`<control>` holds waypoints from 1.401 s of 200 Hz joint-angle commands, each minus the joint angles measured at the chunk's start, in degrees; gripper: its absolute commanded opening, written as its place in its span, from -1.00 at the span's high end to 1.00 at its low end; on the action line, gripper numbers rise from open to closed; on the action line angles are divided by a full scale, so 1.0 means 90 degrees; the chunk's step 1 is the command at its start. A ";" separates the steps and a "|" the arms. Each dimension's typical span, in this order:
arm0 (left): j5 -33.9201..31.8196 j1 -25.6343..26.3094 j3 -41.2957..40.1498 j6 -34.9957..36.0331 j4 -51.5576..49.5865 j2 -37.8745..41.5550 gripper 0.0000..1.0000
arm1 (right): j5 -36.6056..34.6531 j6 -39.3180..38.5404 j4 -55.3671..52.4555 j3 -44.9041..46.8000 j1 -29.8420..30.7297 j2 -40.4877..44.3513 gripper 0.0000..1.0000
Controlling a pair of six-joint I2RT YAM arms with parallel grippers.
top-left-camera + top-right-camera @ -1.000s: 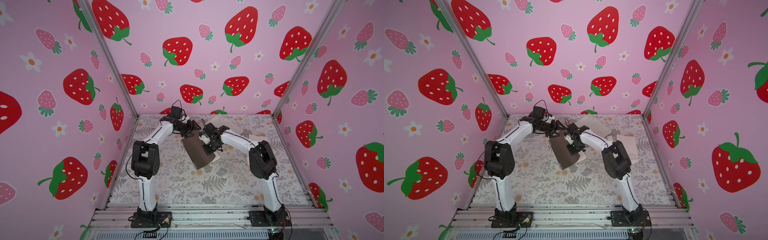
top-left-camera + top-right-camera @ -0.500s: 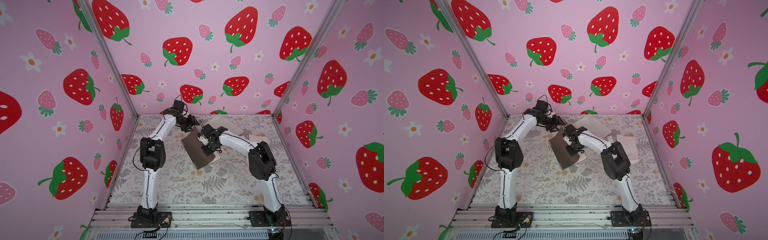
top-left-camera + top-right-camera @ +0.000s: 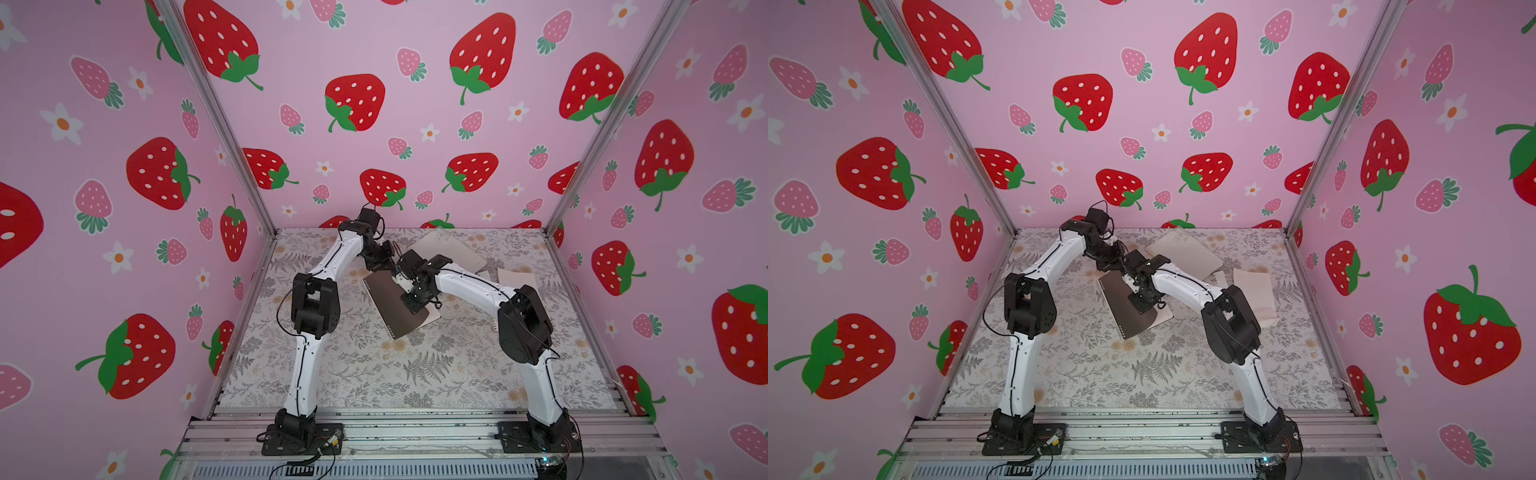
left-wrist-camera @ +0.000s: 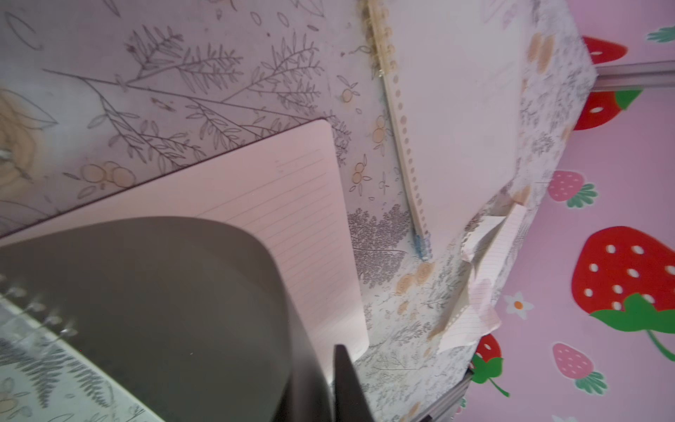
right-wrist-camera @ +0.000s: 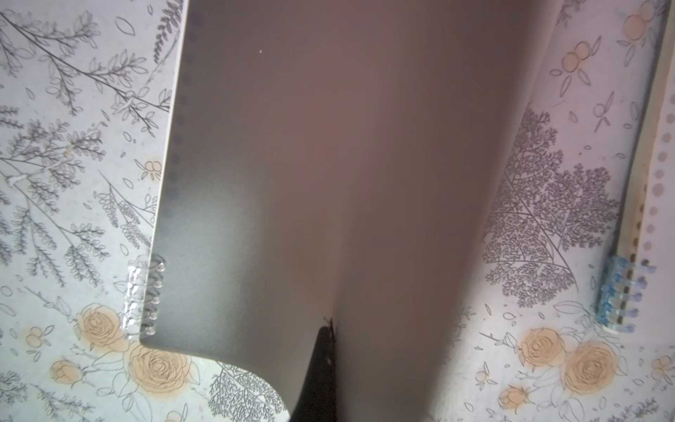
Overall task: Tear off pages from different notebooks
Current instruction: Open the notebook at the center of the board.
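Observation:
The dark brown-grey notebook (image 3: 395,313) (image 3: 1128,320) lies mid-table. My left gripper (image 3: 390,267) (image 3: 1118,266) (image 4: 328,387) is at its far corner, shut on the dark cover (image 4: 164,292). The cover arches up off a white lined page (image 4: 292,204). My right gripper (image 3: 409,297) (image 3: 1140,301) (image 5: 334,339) is shut, with its tip on a fold in the cover (image 5: 255,164). Only one of its fingers (image 5: 319,369) shows, and I cannot tell whether it grips the cover. The cream notebook (image 3: 453,249) (image 3: 1187,253) (image 4: 456,109) lies behind.
A loose torn page (image 3: 517,278) (image 3: 1256,291) (image 4: 482,277) lies crumpled on the right of the floral table (image 3: 374,374). The cream notebook's blue-ended spiral (image 5: 621,292) is close beside the dark notebook. Pink walls enclose the back and both sides.
My left gripper has come down to the dark notebook's far corner and shut on the cover, and its elbow has moved forward and inward. The right arm has barely moved.

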State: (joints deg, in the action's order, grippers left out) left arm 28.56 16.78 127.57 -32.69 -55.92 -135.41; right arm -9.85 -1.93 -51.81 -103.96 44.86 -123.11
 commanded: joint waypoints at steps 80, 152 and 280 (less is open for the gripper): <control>0.0975 -0.0287 -0.1416 -0.0216 0.1204 0.0958 1.00 | 0.0020 0.0298 0.1240 0.0801 -0.0192 0.1731 0.53; 0.2399 -0.0479 -0.2610 -0.0089 0.1633 0.2015 1.00 | 0.1065 0.2282 0.2501 0.2038 -0.1410 0.2638 0.12; -0.0822 -0.0975 -0.4473 0.1632 -0.0628 0.2511 1.00 | 0.1427 0.2305 0.1067 0.1653 -0.1723 0.0818 -0.27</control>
State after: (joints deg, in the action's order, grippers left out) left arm 30.30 7.77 89.06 -19.99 -56.51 -109.93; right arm 5.26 18.33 -39.75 -88.82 29.80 -115.50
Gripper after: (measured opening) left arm 0.047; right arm 0.608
